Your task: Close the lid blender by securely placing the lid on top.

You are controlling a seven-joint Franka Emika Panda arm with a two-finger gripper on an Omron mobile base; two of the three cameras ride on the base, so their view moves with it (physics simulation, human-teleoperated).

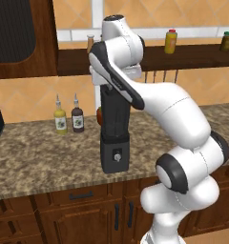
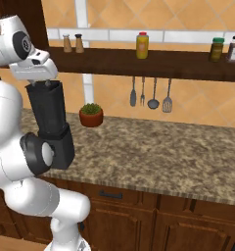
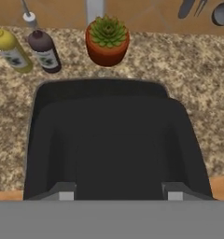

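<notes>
Hand [image 3: 117, 196] clenched on the lid [image 3: 118, 149], directly above the blender [image 1: 115, 133]. Blender stands upright on the bench [image 1: 40, 157]; potted plant [image 3: 107, 41] lies beyond the hand.

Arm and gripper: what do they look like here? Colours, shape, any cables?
Glossy white rounded arm segments with dark grey joint rings and a dark stripe along the forearm. The gripper has a white boxy hand and two small grey finger tips. No cables are visible, but there is a round logo on the dark wrist joint.

Speckled granite surface [image 2: 153, 147] over dark wooden cabinets [image 2: 139, 215], orange tiled wall [image 2: 198, 105] behind, dark wooden shelf [image 2: 153, 62] above.
</notes>
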